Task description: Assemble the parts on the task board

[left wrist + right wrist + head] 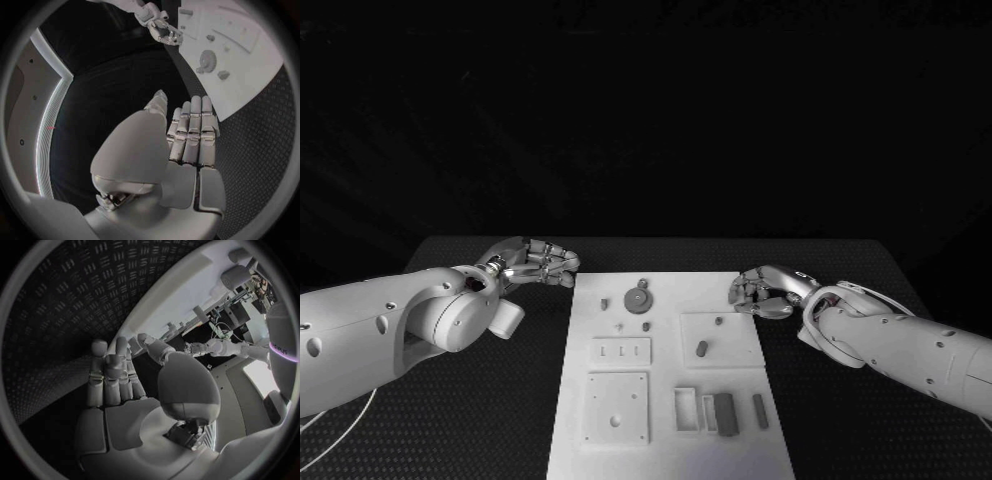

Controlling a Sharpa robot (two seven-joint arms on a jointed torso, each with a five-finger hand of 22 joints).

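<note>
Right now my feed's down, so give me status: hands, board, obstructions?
Left hand and right hand empty, flanking the task board. Parts lie untouched. Nothing in the way.

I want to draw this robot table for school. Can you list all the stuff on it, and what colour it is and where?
table: one, black, under everything.
task board: one, white plate, middle of the table, between the two arms.
round gear-like part: one, grey, far end of the board.
small parts: several, grey, scattered over the middle of the board.
bar-shaped parts: a few, grey, side by side at the board's near right.
left hand: one, silver, beside the board's far left corner, fingers curled, holding nothing.
right hand: one, silver, at the board's right edge, fingers curled, nothing visible in it.
</note>
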